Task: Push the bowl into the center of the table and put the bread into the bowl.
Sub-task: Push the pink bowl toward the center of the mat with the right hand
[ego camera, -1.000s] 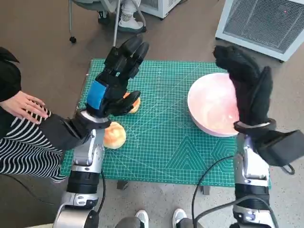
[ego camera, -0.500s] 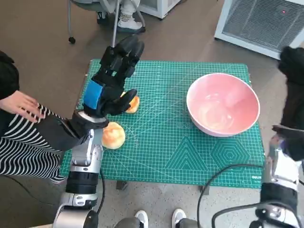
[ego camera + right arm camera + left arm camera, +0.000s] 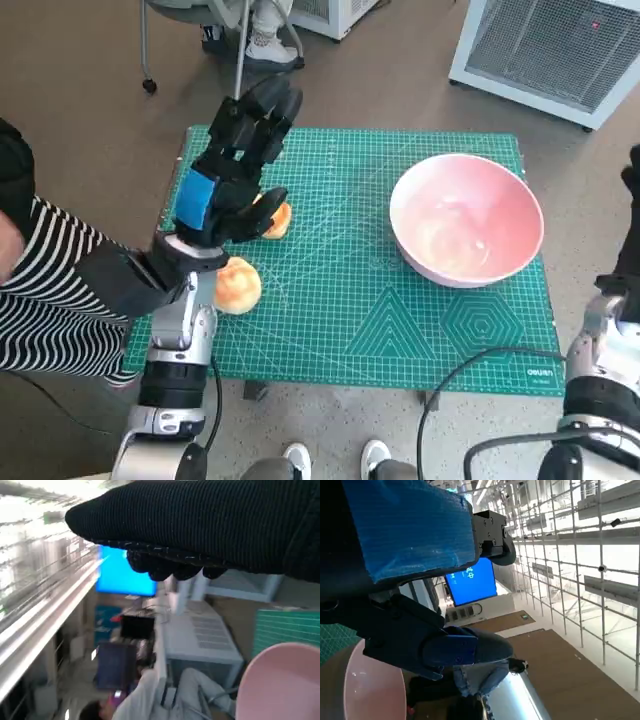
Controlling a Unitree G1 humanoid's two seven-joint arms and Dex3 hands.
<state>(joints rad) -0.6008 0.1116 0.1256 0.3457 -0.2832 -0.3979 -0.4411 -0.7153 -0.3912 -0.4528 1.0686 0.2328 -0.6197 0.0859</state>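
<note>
Fingers (image 3: 262, 110) of the left hand (image 3: 235, 170) spread wide, holding nothing, above one bread roll (image 3: 277, 219); another roll (image 3: 238, 285) lies near the worktop (image 3: 330, 300) edge. Right hand's (image 3: 632, 230) fingers cannot be judged. The bowl (image 3: 466, 219), right of center, looks light and slippery; push its rim. Rolls seem soft: cradle gently.

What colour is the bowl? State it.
Pink, paler inside; the bowl shows best in the head view.

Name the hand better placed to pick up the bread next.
Left. The left hand hovers directly over the bread; the right hand sits off the table's edge, beyond the pink bowl.
</note>
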